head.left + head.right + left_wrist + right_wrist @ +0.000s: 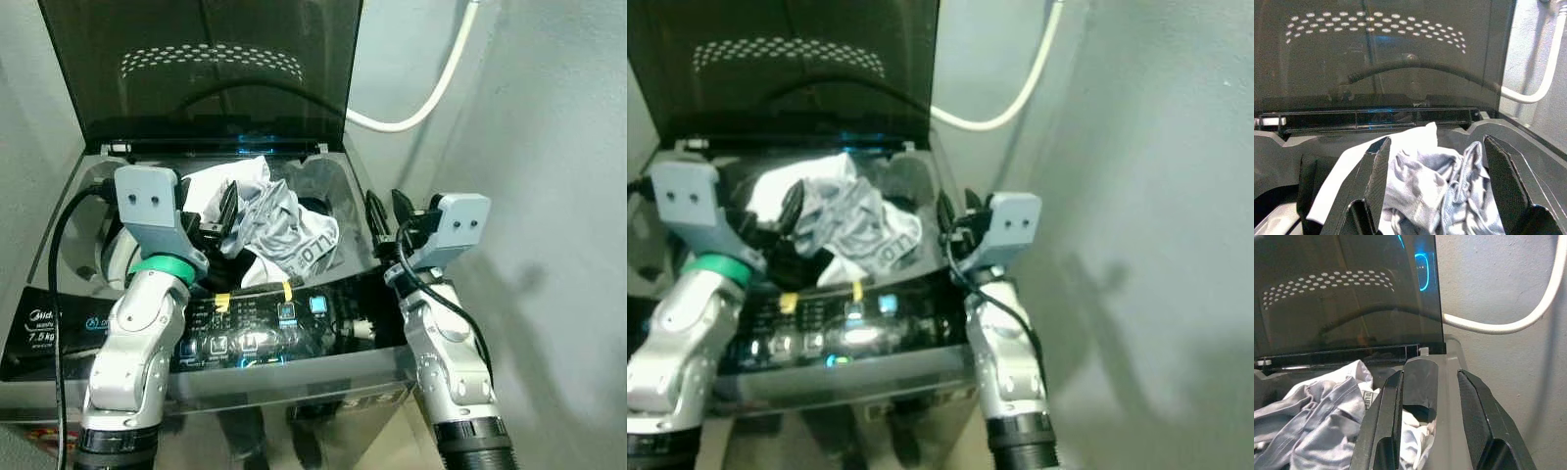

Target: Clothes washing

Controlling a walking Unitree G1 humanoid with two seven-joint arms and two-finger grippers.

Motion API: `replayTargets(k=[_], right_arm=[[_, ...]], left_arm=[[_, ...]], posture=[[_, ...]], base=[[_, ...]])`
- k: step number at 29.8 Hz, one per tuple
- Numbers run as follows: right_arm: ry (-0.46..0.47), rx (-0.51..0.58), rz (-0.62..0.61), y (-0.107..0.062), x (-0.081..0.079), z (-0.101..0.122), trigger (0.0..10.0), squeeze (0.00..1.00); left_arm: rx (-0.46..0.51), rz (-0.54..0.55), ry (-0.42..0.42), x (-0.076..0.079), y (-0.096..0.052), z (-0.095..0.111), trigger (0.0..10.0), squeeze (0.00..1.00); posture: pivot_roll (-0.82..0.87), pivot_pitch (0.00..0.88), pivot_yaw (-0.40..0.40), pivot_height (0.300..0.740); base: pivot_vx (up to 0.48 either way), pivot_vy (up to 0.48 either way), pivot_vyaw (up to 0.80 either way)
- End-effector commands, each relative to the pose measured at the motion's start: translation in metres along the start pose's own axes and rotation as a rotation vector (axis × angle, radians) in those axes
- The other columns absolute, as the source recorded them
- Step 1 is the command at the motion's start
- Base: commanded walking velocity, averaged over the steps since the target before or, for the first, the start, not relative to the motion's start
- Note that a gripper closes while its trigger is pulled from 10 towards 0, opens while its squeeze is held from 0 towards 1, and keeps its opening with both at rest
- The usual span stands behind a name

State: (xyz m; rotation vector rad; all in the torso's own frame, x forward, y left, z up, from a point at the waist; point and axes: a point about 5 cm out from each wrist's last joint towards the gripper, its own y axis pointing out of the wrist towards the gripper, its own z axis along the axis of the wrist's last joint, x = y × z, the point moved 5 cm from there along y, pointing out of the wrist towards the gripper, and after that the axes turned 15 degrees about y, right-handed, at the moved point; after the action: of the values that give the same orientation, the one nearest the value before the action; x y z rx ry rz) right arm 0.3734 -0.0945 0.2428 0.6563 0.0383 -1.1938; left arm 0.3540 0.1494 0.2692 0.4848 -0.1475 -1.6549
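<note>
A top-loading washing machine (59, 245) stands before me with its dark lid (196, 69) raised. A heap of grey and white clothes (284, 225) bulges out of the drum opening. My left gripper (217, 223) is at the left side of the heap. In the left wrist view its fingers (1376, 171) are spread wide, open, with the clothes (1430, 176) lying between and beyond them. My right gripper (388, 213) hovers open at the machine's right rim. In the right wrist view the grey rim (1422, 382) shows between its fingers and the clothes (1317, 416) lie to one side.
The lit control panel (265, 323) with yellow tape runs along the machine's front edge, just below both arms. A white hose (431, 93) curves across the grey wall (549, 196) at the back right. A black cable (59, 255) loops by my left arm.
</note>
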Motion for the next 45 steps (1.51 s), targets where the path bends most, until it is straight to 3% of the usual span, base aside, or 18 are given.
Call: replayTargets(k=[1,32,45], right_arm=[[-0.008,-0.006,-0.003,0.0,0.001,-0.002,10.0,0.0],[-0.05,-0.029,0.008,-0.001,-0.001,-0.006,10.0,0.0],[-0.08,-0.071,0.018,-0.005,-0.001,-0.017,10.0,0.0]], left_arm=[[-0.001,-0.006,0.008,0.001,0.0,0.0,10.0,0.0],[-0.002,-0.004,0.006,0.002,0.0,0.001,10.0,0.0],[-0.03,-0.014,0.018,0.005,-0.001,-0.008,10.0,0.0]], posture=[[0.03,0.026,0.013,0.74],[0.03,0.031,0.016,0.74],[0.03,0.035,0.014,0.74]], base=[[-0.27,0.0,0.0],[-0.289,0.0,0.0],[-0.25,0.0,0.63]])
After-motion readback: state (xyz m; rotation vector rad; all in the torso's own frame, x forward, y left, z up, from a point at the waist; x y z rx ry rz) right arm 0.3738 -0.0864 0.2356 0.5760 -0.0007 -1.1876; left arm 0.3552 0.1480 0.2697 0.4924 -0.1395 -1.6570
